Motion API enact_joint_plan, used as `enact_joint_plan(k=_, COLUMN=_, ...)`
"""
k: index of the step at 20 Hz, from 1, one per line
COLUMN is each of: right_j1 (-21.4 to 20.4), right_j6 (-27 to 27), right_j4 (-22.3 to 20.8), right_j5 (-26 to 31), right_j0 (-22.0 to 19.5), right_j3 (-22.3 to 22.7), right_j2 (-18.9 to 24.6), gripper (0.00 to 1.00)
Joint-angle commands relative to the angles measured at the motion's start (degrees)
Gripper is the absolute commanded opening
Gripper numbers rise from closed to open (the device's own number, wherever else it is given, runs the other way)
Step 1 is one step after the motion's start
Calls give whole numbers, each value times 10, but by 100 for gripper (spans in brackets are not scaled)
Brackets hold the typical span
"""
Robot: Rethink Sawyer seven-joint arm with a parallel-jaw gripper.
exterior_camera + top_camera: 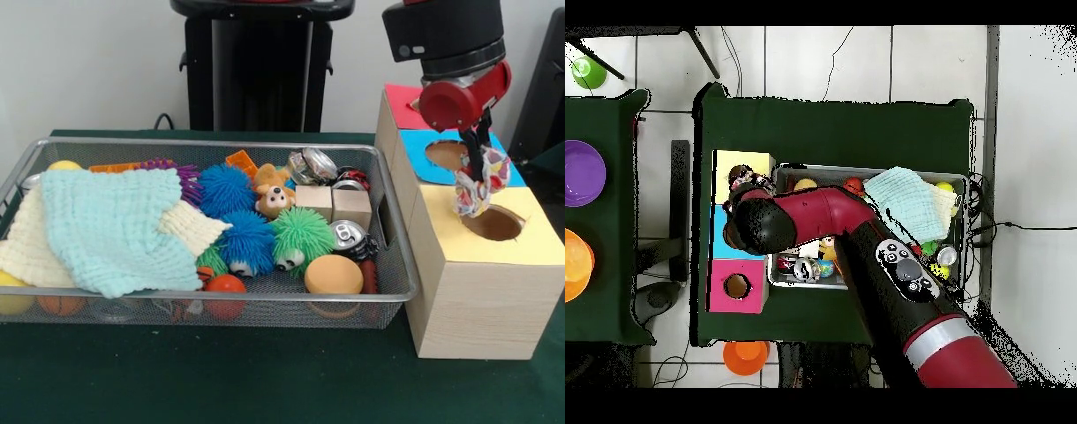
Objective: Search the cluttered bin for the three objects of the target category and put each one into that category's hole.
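My gripper (477,172) is shut on a ruffled cloth bundle (478,187) with a red, blue, yellow and white pattern. It holds the bundle just above the round hole (494,223) in the yellow top of the pale wooden box (481,300). In the overhead view the bundle (748,181) shows over the yellow top (730,165), with the arm's end (760,222) beside it. The silver wire mesh bin (388,291) lies left of the boxes, full of clutter. No other patterned bundle shows in it.
The bin holds a mint cloth (115,225) on a cream cloth (190,225), spiky blue (227,187) and green (302,237) balls, a teddy (274,199), wooden cubes (351,208), cans (349,234) and balls. Blue-topped (446,155) and red-topped (402,104) boxes stand behind the yellow one.
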Motion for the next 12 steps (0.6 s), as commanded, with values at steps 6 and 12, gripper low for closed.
enact_joint_plan(k=6, right_j1=44, right_j6=78, right_j4=-22, right_j5=-34, right_j0=2, right_j3=10, right_j2=-30, gripper=0)
enact_joint_plan(k=12, right_j1=42, right_j6=77, right_j4=-19, right_j5=-42, right_j0=-5, right_j3=17, right_j2=-21, gripper=0)
